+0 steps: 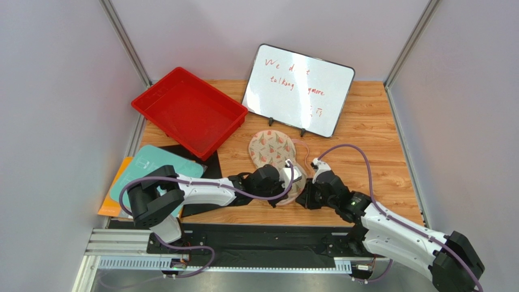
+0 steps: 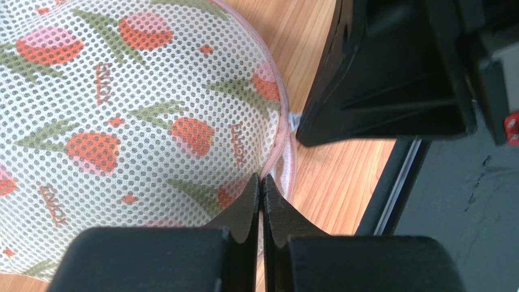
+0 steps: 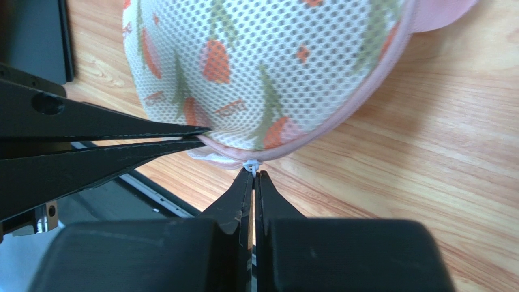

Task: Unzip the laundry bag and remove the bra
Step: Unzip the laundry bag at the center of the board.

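The laundry bag (image 1: 273, 149), cream mesh with red and green print and pink edging, lies on the wooden table in front of the whiteboard. Both grippers meet at its near end. My left gripper (image 2: 262, 179) is shut on the pink zipper edging (image 2: 284, 146) of the bag (image 2: 122, 115). My right gripper (image 3: 254, 175) is shut on the small white zipper pull (image 3: 251, 165) at the bag's rim (image 3: 341, 115). The left fingers (image 3: 140, 131) pinch the rim just left of the pull. In the top view the left gripper (image 1: 291, 181) and the right gripper (image 1: 306, 193) are close together. The bra is hidden.
A red tray (image 1: 189, 112) stands at the back left. A whiteboard (image 1: 298, 88) stands on a stand behind the bag. A teal board (image 1: 155, 167), an orange sheet (image 1: 109, 204) and a black mat (image 1: 210, 164) lie at the left. The black base rail (image 1: 256, 240) runs along the near edge.
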`<state>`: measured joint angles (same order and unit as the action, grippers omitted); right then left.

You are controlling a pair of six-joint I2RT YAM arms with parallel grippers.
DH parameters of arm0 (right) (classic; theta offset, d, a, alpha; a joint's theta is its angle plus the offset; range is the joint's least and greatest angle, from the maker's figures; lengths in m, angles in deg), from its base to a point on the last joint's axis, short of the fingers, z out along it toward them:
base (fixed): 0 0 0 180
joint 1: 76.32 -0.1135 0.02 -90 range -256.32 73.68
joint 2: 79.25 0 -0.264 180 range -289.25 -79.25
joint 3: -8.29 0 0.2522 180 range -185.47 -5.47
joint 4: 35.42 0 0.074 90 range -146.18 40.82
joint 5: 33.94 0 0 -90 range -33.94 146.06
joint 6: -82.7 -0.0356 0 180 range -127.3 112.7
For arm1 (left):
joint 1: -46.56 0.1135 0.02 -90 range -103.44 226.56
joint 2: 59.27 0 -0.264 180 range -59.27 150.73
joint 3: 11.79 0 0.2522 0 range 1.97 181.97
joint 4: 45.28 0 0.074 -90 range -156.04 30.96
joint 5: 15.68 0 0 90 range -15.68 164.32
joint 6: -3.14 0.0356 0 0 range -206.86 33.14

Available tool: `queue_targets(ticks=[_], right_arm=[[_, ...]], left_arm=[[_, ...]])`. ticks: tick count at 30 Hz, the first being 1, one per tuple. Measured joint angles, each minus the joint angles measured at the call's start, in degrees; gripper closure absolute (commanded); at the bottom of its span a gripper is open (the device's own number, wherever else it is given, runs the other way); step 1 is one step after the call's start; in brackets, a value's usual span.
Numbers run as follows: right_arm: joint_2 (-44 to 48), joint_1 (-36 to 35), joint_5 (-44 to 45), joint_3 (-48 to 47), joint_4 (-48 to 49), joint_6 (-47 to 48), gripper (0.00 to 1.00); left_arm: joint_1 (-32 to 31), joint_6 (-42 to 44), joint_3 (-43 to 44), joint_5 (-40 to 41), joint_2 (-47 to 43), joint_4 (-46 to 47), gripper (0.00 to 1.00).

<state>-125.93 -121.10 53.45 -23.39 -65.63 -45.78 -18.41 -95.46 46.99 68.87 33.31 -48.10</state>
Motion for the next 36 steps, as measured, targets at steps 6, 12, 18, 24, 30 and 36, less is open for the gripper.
queue_targets(ticks=[6,12,18,24,30,36], right_arm=[[0.35,1.95,0.66,-0.83,-2.34,1.53,1.00],[1.03,4.31,1.20,-0.98,-3.50,2.91,1.00],[0.87,5.07,-0.13,-1.36,-4.22,4.55,1.00],[-0.22,5.09,-4.87,-2.51,-3.85,6.97,1.00],[-1.11,2.25,-8.59,-3.04,-2.47,7.96,1.00],[-1.79,0.39,-10.93,-3.04,-0.13,7.85,1.00]], left_arm=[[0.02,0.00,-2.23,0.26,-1.73,-0.02,1.00],[0.02,0.00,-3.93,0.44,-3.21,0.00,1.00],[0.02,0.15,-5.03,0.15,-4.74,-0.09,1.00],[0.02,1.25,-5.07,-0.94,-6.01,-1.70,0.32],[-0.72,1.14,-5.07,-1.57,-9.11,-2.95,0.27],[-1.03,1.14,-4.70,-1.31,-8.76,-2.34,0.27]])
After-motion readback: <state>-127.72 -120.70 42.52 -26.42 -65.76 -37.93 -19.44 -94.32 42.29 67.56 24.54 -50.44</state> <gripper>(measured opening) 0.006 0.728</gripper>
